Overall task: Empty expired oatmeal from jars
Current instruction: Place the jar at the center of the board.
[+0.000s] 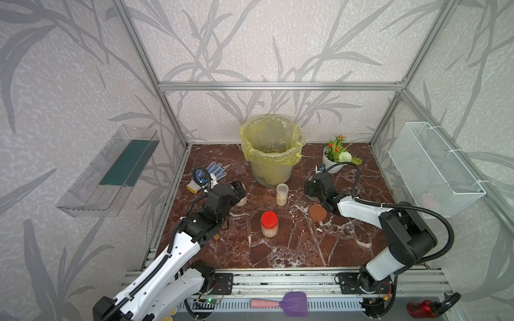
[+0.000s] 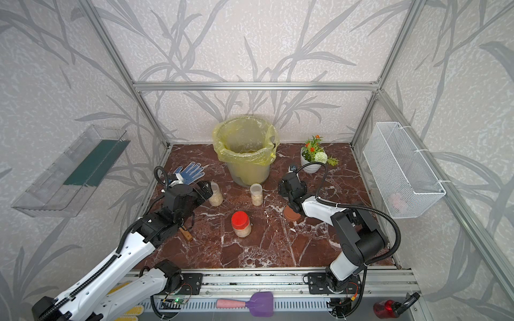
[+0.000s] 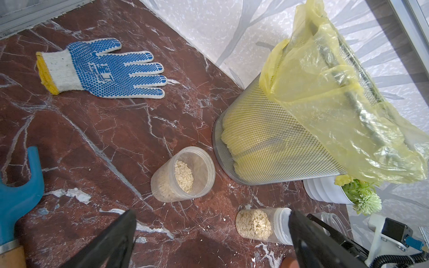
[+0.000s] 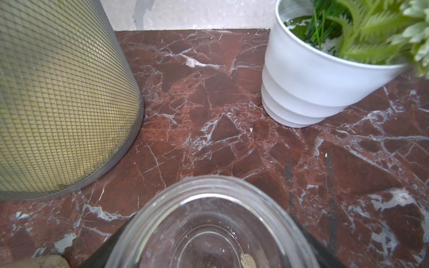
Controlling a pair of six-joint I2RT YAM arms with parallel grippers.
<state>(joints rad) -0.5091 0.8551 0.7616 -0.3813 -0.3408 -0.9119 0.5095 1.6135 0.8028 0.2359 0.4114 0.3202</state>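
My left gripper (image 3: 212, 241) is open and empty, its tips just short of a lidless slim jar (image 3: 183, 174) part full of pale oatmeal (image 3: 184, 176); both top views show this jar (image 2: 216, 196). A second slim jar (image 1: 281, 194) with a clear lid holds oatmeal near the bin. A wider red-lidded jar (image 1: 269, 223) with oatmeal stands mid-table. My right gripper (image 4: 213, 246) is shut on a wide clear jar (image 4: 209, 208), lidless and nearly bare, with one small clump inside. In a top view the gripper (image 1: 311, 189) hides that jar. A brown lid (image 1: 318, 212) lies beside the right arm.
A mesh bin with a yellow bag (image 1: 271, 150) stands at the back centre, a white flower pot (image 1: 332, 161) to its right. A blue-dotted glove (image 1: 214, 171) lies at the back left, a blue-headed tool (image 3: 16, 192) by the left arm. A wire basket (image 1: 434, 169) hangs on the right wall.
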